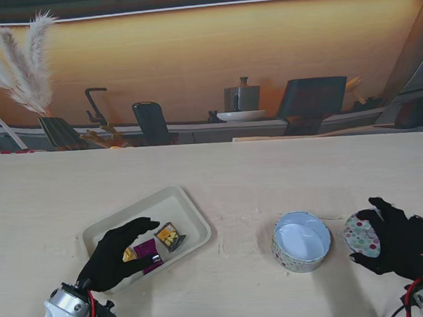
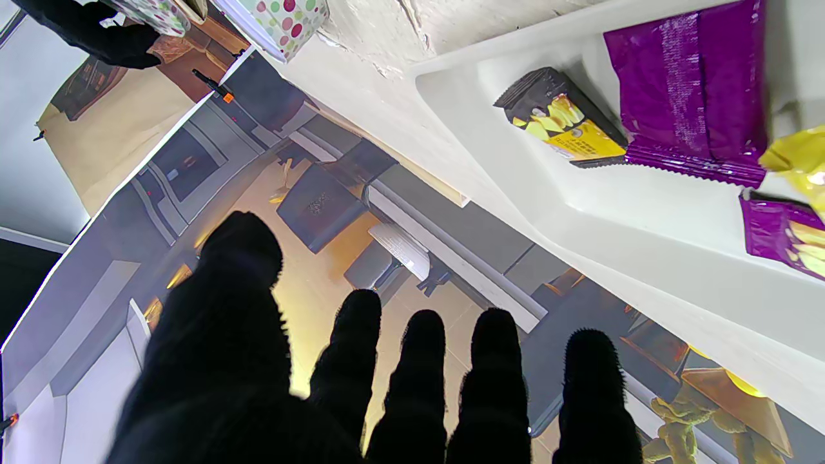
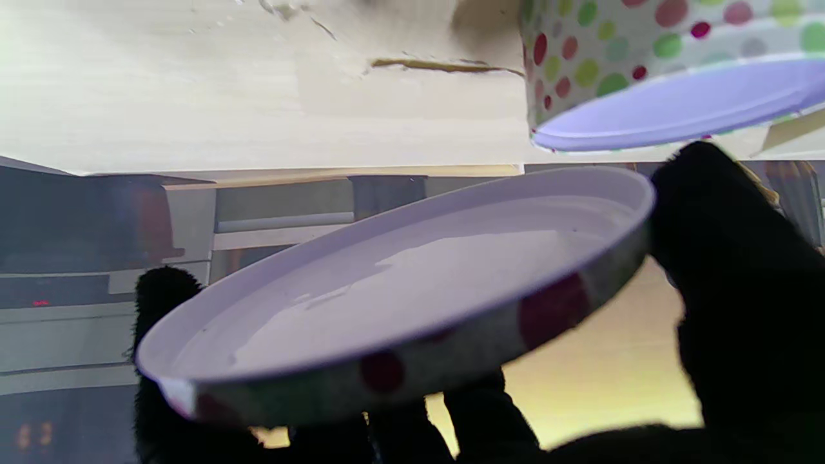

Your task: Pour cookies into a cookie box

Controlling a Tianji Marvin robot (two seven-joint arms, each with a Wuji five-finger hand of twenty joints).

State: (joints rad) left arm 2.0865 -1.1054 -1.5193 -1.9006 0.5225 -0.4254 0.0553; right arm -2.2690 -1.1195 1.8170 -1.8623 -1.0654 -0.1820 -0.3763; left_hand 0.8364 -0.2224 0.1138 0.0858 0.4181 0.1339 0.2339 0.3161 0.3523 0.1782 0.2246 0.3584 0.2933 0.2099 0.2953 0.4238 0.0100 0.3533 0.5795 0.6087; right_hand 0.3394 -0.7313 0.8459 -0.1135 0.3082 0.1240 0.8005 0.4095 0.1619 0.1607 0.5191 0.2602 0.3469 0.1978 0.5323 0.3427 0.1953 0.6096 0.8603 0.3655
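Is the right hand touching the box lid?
Touching. The right wrist view shows the lid pinched at its rim between the right hand's thumb and fingers, lifted off the table beside the open cookie box.

One tray (image 1: 190, 212), four cookie packets (image 2: 689, 90), one box (image 1: 301, 241), one lid (image 1: 361, 235)

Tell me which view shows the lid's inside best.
The right wrist view: the lid fills it, white inside facing the camera, held by the right hand. The stand view shows only its dotted top; the left wrist view shows just a corner.
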